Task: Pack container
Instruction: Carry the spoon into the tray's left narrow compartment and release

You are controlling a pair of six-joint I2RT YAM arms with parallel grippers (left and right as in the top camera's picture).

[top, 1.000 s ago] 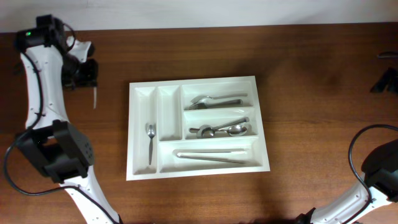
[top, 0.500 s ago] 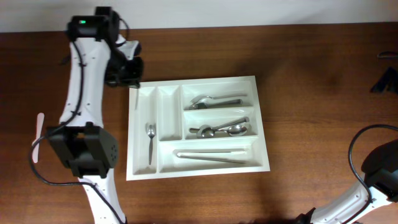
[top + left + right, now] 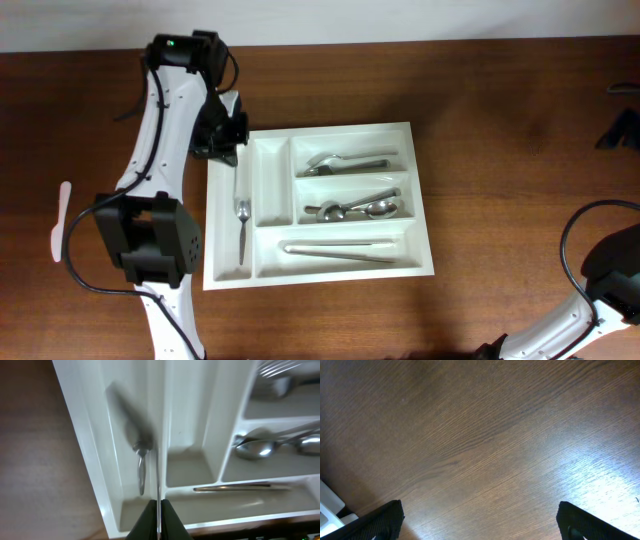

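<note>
The white cutlery tray [image 3: 320,131] lies in the middle of the table; it also shows in the left wrist view [image 3: 84,435]. My left gripper [image 3: 228,150] is over the tray's far left corner, shut on a thin metal utensil [image 3: 158,475] seen edge-on. The utensil hangs over the leftmost narrow compartment. A spoon [image 3: 241,228] lies in the leftmost narrow compartment. Spoons [image 3: 360,208] and other cutlery [image 3: 345,160] fill the wide compartments. My right gripper [image 3: 480,527] is open and empty over bare wood.
A white plastic utensil [image 3: 60,220] lies on the table left of the tray. A long pale utensil [image 3: 340,248] lies in the tray's bottom compartment. A dark object [image 3: 620,130] sits at the right edge.
My left arm has swung right from the table's far left to over the tray's left compartments, carrying the thin utensil. The right arm has not moved.
</note>
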